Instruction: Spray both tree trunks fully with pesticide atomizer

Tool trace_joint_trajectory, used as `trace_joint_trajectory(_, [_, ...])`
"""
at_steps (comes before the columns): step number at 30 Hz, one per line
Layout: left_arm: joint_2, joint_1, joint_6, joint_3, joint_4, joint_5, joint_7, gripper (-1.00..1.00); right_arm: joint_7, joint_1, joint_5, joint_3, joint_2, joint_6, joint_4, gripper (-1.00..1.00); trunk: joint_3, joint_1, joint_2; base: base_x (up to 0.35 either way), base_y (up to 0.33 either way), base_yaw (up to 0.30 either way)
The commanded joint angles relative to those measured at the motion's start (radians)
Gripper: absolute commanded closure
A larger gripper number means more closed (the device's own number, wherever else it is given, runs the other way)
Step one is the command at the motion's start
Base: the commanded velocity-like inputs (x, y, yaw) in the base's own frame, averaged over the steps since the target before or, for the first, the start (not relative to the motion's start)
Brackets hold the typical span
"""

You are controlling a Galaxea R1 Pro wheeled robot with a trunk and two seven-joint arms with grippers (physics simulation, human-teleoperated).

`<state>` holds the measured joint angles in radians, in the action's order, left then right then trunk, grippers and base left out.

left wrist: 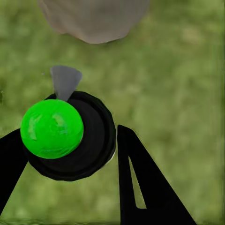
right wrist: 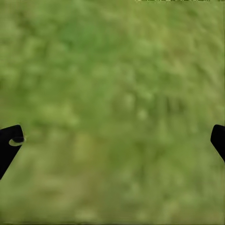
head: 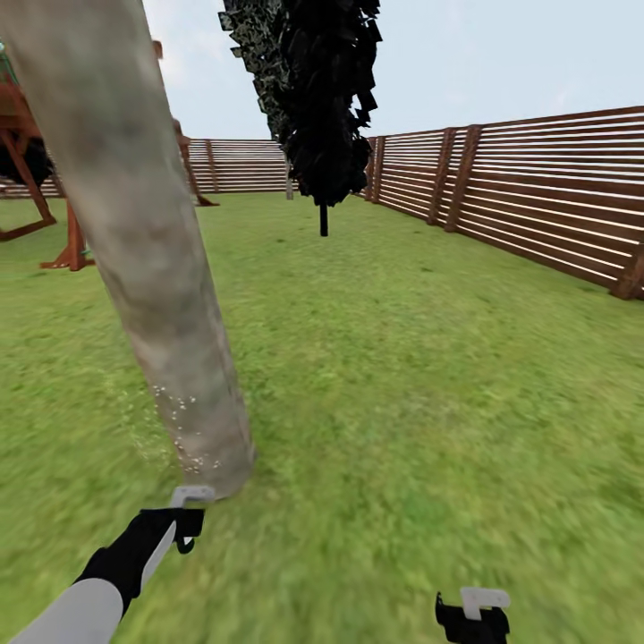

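A thick, pale grey-brown tree trunk [head: 152,250] leans across the left of the head view, with white specks low on its bark just above the grass. My left gripper [head: 185,521] hangs right in front of the trunk's base. In the left wrist view this gripper [left wrist: 65,140] is shut on the pesticide atomizer [left wrist: 75,140], a round dark body with a bright green ball on top. Its grey nozzle points at the trunk base [left wrist: 93,18]. My right gripper [head: 474,617] is low at the right, and its wrist view shows it [right wrist: 112,136] open over bare grass.
Green lawn [head: 402,376] stretches ahead and to the right. A brown slatted fence [head: 537,197] bounds the right and far sides. A thin-trunked dark-leaved tree [head: 322,107] stands further back, and a wooden play frame [head: 36,179] is at the far left.
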<state>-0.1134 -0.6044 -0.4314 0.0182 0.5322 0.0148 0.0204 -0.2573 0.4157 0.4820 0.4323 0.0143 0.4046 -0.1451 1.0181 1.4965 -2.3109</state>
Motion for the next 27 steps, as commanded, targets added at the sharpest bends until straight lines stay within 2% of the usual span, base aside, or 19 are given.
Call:
trace_joint_trajectory(1, [0.001, 0.0, -0.001, 0.001, 0.002, -0.001, -0.019, 1.0, 0.001, 0.0, 0.0, 0.0, 0.001, -0.001, 0.001, -1.0, 0.0, 0.0, 0.0, -0.073, -0.277, 0.275])
trace_joint_trajectory(5, [0.022, 0.0, 0.003, 0.026, 0.024, -0.028, -0.058, 1.0, 0.001, 0.0, -0.002, 0.0, 0.006, -0.001, 0.001, -1.0, 0.0, 0.0, 0.0, -0.014, -0.277, 0.276])
trace_joint_trajectory(8, [0.021, 0.001, 0.002, 0.028, 0.033, -0.029, -0.077, 1.0, 0.001, 0.0, -0.002, 0.0, 0.007, -0.001, 0.002, -1.0, 0.0, 0.0, 0.0, -0.001, -0.277, 0.225])
trace_joint_trajectory(18, [0.021, 0.015, 0.003, 0.031, 0.039, -0.03, -0.08, 1.0, 0.0, 0.0, 0.0, 0.0, -0.001, -0.001, 0.001, -1.0, 0.0, 0.0, 0.0, 0.009, -0.277, 0.013])
trace_joint_trajectory(24, [0.023, 0.015, 0.009, 0.031, 0.039, -0.032, -0.079, 1.0, 0.0, 0.0, 0.0, 0.0, 0.0, 0.0, 0.001, -1.0, 0.0, 0.0, 0.0, 0.166, -0.247, 0.248])
trace_joint_trajectory(25, [0.023, 0.015, 0.022, 0.031, 0.036, -0.031, -0.079, 1.0, 0.0, 0.0, 0.0, 0.0, 0.0, 0.0, 0.001, -1.0, 0.0, 0.0, 0.0, 0.204, -0.223, 0.278])
trace_joint_trajectory(27, [0.021, 0.015, 0.104, 0.031, 0.026, -0.029, -0.077, 1.0, -0.001, 0.0, 0.0, 0.0, 0.0, 0.0, 0.001, -1.0, 0.0, 0.0, 0.0, 0.152, -0.158, 0.278])
